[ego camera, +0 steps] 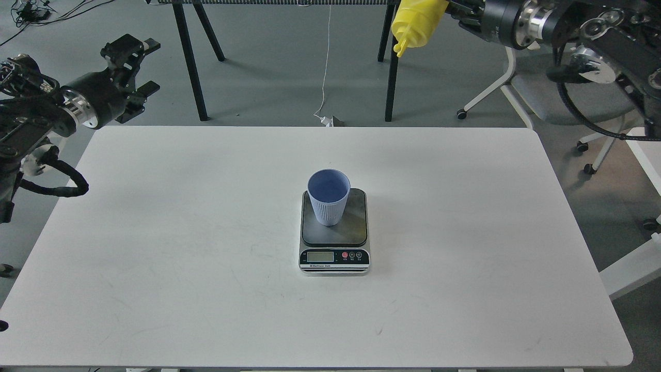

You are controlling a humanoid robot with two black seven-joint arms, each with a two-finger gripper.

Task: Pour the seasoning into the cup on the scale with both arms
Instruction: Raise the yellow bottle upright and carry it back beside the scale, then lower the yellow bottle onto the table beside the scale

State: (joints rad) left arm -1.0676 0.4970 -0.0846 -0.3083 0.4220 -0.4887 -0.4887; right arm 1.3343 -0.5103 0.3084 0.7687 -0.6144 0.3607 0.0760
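The light blue ribbed cup stands upright on the left part of the scale's dark platform, in the middle of the white table. The scale's display and red button face me. The yellow seasoning bottle is high at the top edge, far behind and right of the cup, with its nozzle pointing down-left and its upper part cut off by the frame. My right gripper holds it there; its fingers are mostly hidden. My left gripper is open and empty beyond the table's far left corner.
Black stand legs rise from the floor behind the table. A thin white cable hangs down to a plug on the floor. An office chair's base is at the back right.
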